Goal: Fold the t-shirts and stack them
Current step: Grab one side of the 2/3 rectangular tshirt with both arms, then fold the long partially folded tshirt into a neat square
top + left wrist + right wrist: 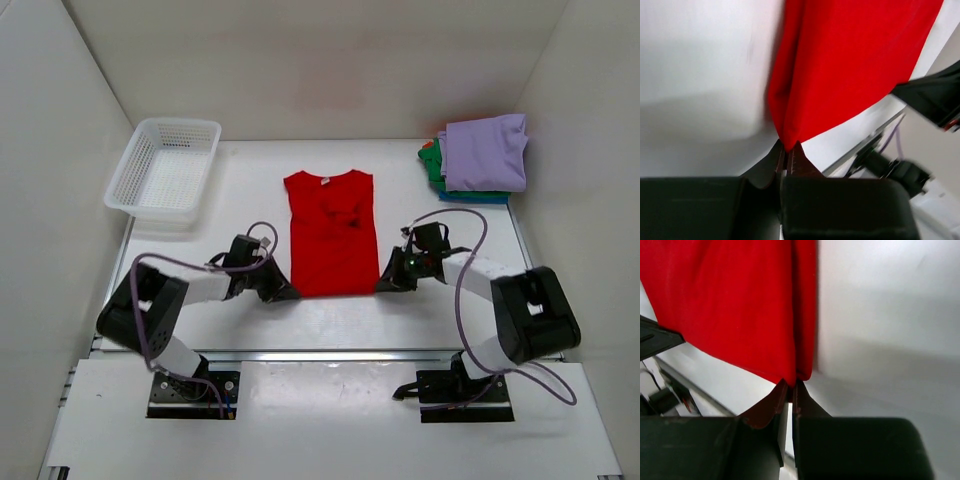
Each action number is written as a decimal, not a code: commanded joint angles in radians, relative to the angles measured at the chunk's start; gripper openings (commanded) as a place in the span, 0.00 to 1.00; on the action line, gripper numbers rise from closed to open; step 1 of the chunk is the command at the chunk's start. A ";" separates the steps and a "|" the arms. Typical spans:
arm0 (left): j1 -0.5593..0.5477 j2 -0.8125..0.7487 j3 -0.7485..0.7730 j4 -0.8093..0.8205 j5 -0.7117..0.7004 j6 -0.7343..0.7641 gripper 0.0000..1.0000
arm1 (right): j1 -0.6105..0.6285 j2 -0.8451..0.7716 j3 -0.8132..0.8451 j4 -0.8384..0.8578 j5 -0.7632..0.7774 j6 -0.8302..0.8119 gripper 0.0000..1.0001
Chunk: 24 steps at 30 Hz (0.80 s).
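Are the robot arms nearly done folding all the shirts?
Nearly. Done: a lavender shirt sits folded on a green shirt and a teal shirt, far right. In hand: the left gripper and right gripper are each shut on a bottom corner of the flat red shirt. To do: fold and stack it.

I am looking into a robotics lab test cell: plain white panels (60,150) are boxing in the white table (330,322) beyond and beside the left gripper (288,293) and right gripper (382,286), while behind them an aluminium rail (330,356) is edging it, black base plates (190,395) are anchoring the arms, and purple cables (460,300) are looping loose.
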<state>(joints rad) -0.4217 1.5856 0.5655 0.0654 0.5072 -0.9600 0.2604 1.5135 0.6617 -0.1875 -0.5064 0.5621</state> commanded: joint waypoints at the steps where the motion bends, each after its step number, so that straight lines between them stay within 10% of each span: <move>1: -0.043 -0.172 -0.109 -0.150 -0.013 0.069 0.00 | 0.026 -0.117 -0.062 -0.116 -0.017 -0.047 0.01; 13: -0.042 -0.710 -0.320 -0.351 -0.030 -0.022 0.00 | 0.181 -0.438 -0.203 -0.234 -0.061 0.074 0.00; 24: 0.161 -0.255 0.317 -0.357 0.034 0.154 0.00 | -0.035 -0.081 0.379 -0.332 -0.112 -0.134 0.00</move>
<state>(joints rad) -0.3233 1.2018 0.7071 -0.3401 0.5255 -0.8791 0.2859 1.3376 0.8963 -0.5167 -0.6106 0.5247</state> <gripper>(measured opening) 0.107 0.025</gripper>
